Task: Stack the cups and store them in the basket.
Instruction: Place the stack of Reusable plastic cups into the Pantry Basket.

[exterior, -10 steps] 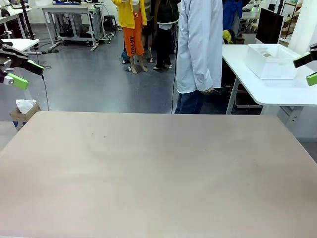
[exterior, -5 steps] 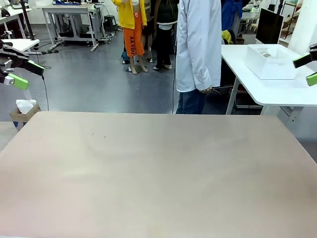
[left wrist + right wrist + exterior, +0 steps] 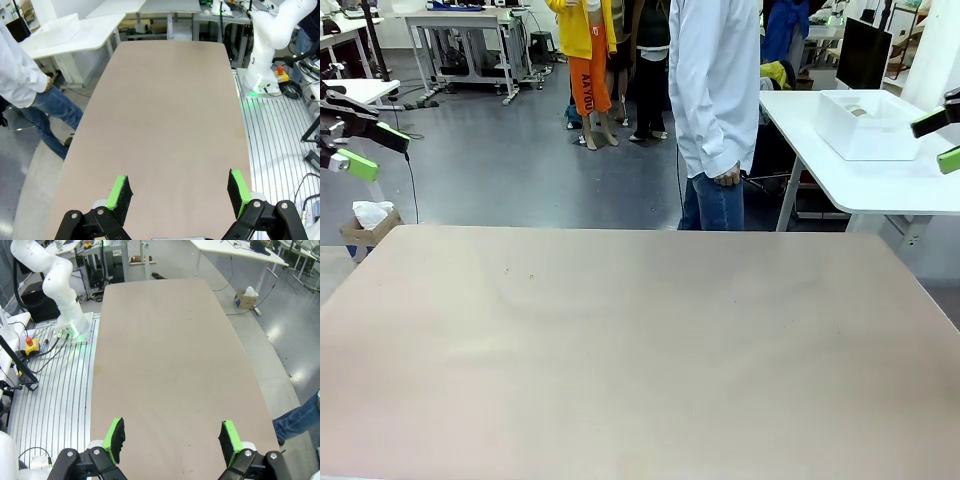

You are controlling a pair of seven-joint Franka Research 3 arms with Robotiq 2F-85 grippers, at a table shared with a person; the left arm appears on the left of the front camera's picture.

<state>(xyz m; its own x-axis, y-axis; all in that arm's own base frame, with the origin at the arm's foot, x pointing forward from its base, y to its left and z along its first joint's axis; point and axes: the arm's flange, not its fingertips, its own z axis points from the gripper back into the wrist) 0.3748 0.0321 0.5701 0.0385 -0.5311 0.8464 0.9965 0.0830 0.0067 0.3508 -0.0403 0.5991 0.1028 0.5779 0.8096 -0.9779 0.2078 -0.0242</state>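
Front view: the tan table (image 3: 640, 340) is seen bare; a person (image 3: 715, 90) in a white coat stands at the far side, near the middle, one hand (image 3: 726, 178) hanging at the coat hem.
Basket: a white bin (image 3: 868, 122) is seen on a separate white side table (image 3: 880, 180) at far right, behind the work table and well apart from it; it is taken to be the basket.
Cups: something brownish is glimpsed inside the bin, too small to name; no cup is placed on the tan table.
Left gripper: the left gripper (image 3: 370, 148) is held high at the table's left edge, jaws spread wide, nothing between the green pads (image 3: 120, 192).
Right gripper: the right gripper (image 3: 942, 138) is held high at the right edge, jaws likewise spread and empty; its pads (image 3: 229, 441) are seen over bare tabletop.
Step in hand: judged as waiting before any stacking; nothing is within reach to be grasped.
Progress: judged as not begun.
Doing it well: both arms are best kept raised and clear of the table until cups and basket are set down by the person.
Next grasp: a tapered cup is best taken across its upper wall, upright, and lowered straight into a 2nd cup so the stack is not jammed askew.
Risk: light cups are easily tipped by a pad brushing the side.
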